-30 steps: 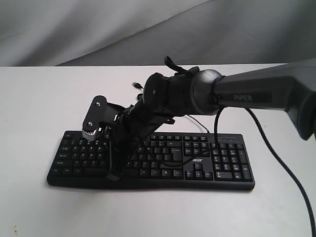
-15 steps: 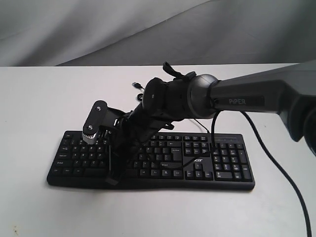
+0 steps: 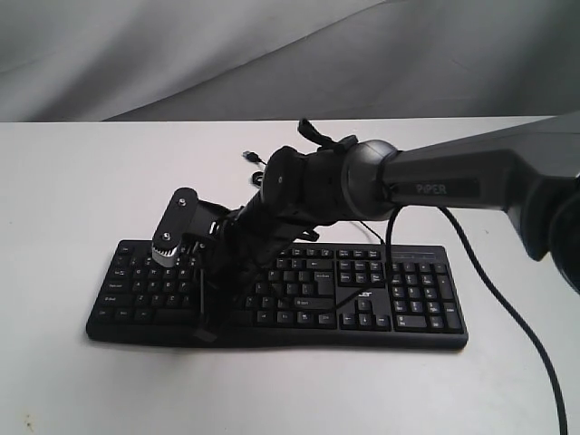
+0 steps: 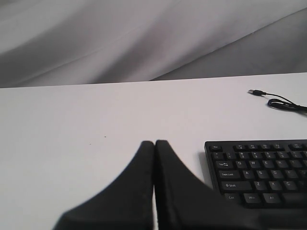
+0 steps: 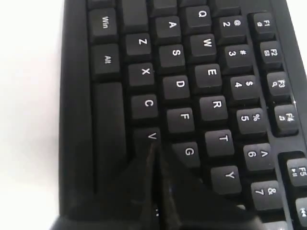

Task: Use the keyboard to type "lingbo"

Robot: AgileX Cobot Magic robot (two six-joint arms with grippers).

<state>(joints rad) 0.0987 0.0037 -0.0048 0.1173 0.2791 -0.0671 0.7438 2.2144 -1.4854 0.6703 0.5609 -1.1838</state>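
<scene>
Robotics lab / test bench by the look of it: plain white table point(image 3: 63, 381) w/ a creased grey cloth backdrop point(image 3: 181, 54) hung behind, filling the whole bg. HW on the table is a black robot arm point(image 3: 471, 177) marked "PiPER" over a black kbd point(image 3: 421, 294). Kbd's USB plug point(image 4: 255, 92) lies loose on the tabletop, i.e. demo rig rather than a workstation

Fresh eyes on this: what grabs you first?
The dark right arm reaches in from the right across the black keyboard, which lies on the white table. The right gripper is shut, tips close over the V key. The left gripper, also shut, hangs over bare table off the keyboard's corner.
</scene>
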